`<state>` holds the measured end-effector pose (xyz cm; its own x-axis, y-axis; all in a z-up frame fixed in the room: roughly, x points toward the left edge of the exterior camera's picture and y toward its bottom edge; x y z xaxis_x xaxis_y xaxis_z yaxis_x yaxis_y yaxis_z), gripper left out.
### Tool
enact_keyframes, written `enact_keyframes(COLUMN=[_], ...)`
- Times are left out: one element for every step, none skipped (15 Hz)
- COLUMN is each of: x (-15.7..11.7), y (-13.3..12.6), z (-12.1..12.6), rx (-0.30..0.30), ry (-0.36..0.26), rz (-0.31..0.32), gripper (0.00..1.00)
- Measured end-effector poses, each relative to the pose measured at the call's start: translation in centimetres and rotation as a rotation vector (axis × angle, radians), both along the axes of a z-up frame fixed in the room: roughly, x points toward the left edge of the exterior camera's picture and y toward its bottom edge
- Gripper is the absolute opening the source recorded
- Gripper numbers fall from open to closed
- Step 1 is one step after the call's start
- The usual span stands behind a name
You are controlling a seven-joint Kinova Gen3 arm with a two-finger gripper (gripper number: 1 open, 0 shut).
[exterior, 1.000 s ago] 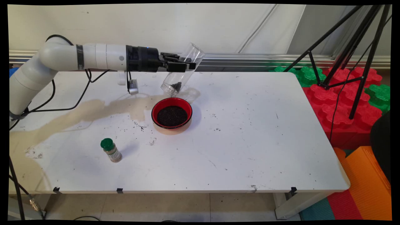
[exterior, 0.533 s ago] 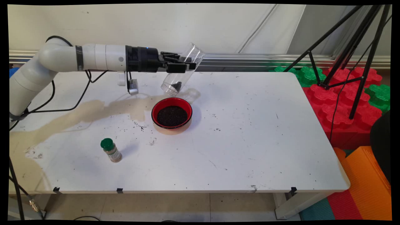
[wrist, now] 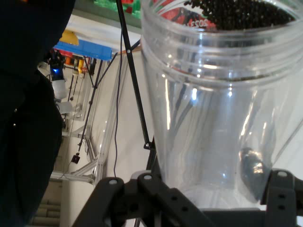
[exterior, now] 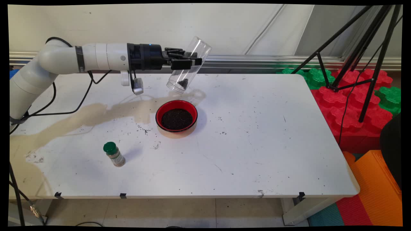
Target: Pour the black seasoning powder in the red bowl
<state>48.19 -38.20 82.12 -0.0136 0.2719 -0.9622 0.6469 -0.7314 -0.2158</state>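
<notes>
- Gripper (exterior: 188,62) clamped on a clear plastic jar (exterior: 189,69), held in the air over the far middle of the white table (exterior: 257,144); jaws narrowed onto the jar's sides.
- Jar tilted, mouth low and toward the near side, base high toward the wall. A small clump of dark grains (exterior: 183,83) sits just inside the mouth.
- Red bowl (exterior: 176,115) on the table below and slightly nearer than the jar mouth, apart from it, filled with dark grains (same look as those in the jar).
- Hand view: jar (wrist: 213,104) fills most of the frame, threaded rim at top, jar's own grains seen inside the rim. One black fingertip (wrist: 253,172) shows through the wall at lower right; the other finger shows in part at lower left.
- Open room: the table's right half and its near strip are bare apart from scattered specks. The far edge runs just behind the jar.
- Spice bottle with green cap (exterior: 114,154) stands near the front left, well apart from the bowl.
- The arm's shadow (exterior: 90,115) spreads from the bowl's left out to the left edge.
- Black tripod legs (exterior: 353,48) and red and green foam blocks (exterior: 353,102) crowd the far right corner, off the table.
- Tripod's top cut off by the frame.
</notes>
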Motion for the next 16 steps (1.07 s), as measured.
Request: enact_keyframes(x=[0.0, 0.0, 0.0, 0.0, 0.1, 0.1, 0.1, 0.2, 0.2, 0.2, 0.3, 0.3, 0.4, 0.4, 0.5, 0.5], y=[0.0, 0.1, 0.1, 0.1, 0.2, 0.2, 0.2, 0.3, 0.4, 0.4, 0.5, 0.7, 0.8, 0.9, 1.0, 1.1], z=[0.1, 0.3, 0.4, 0.5, 0.6, 0.8, 0.9, 1.0, 1.1, 1.2, 1.3, 1.5, 1.6, 1.7, 1.9, 1.9], rx=[-0.010, -0.018, -0.024, -0.032, -0.038, -0.046, -0.051, -0.058, -0.063, -0.069, -0.074, -0.079, -0.082, -0.084, -0.088, -0.089], ry=[0.004, 0.008, 0.010, 0.014, 0.017, 0.020, 0.022, 0.026, 0.029, 0.032, 0.037, 0.043, 0.048, 0.051, 0.056, 0.059], rz=[0.001, 0.003, 0.003, 0.005, 0.006, 0.007, 0.009, 0.010, 0.011, 0.013, 0.014, 0.016, 0.017, 0.017, 0.018, 0.018], gripper=[0.00, 0.00, 0.00, 0.00, 0.00, 0.00, 0.00, 0.00, 0.00, 0.00, 0.00, 0.00, 0.00, 0.00, 0.00, 0.00])
